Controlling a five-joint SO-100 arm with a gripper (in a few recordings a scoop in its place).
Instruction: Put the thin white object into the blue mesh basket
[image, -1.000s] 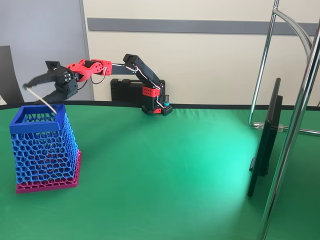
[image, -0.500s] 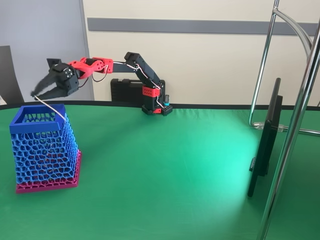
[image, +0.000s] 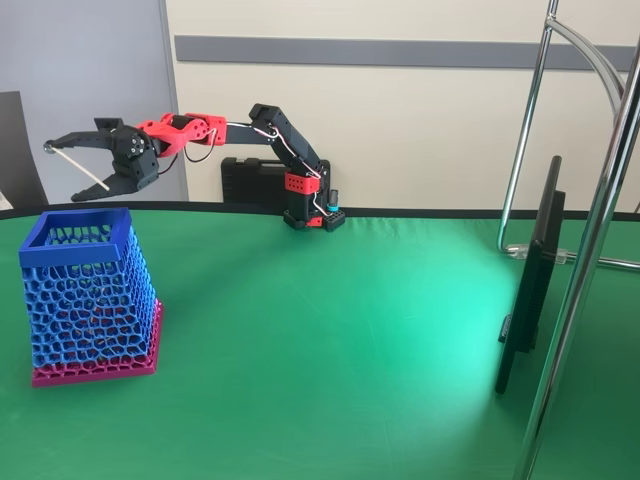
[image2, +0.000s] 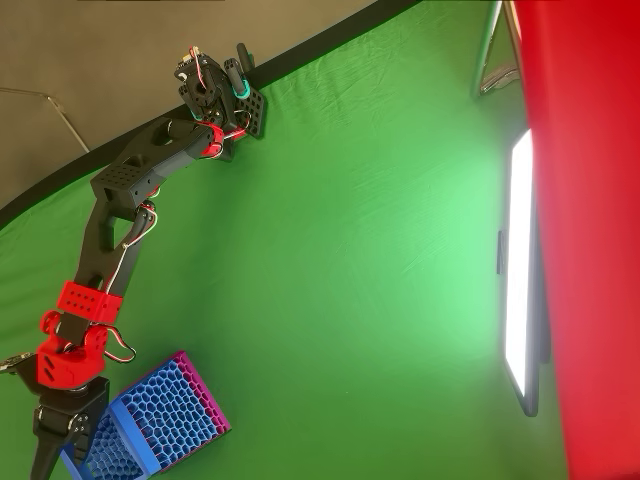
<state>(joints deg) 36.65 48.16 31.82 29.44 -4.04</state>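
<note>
In the fixed view the gripper (image: 62, 170) hung in the air above and slightly behind the blue mesh basket (image: 88, 296), its two fingers spread wide apart. The thin white object (image: 78, 168) slanted across the gap between them, its knobbed upper end at the tip of the upper finger, clear of the basket's rim. The basket stood upright on the green table (image: 330, 340), under the gripper in the overhead view (image2: 50, 440)

Stick (image: 78, 168) above basket (image: 85, 300)
</note>
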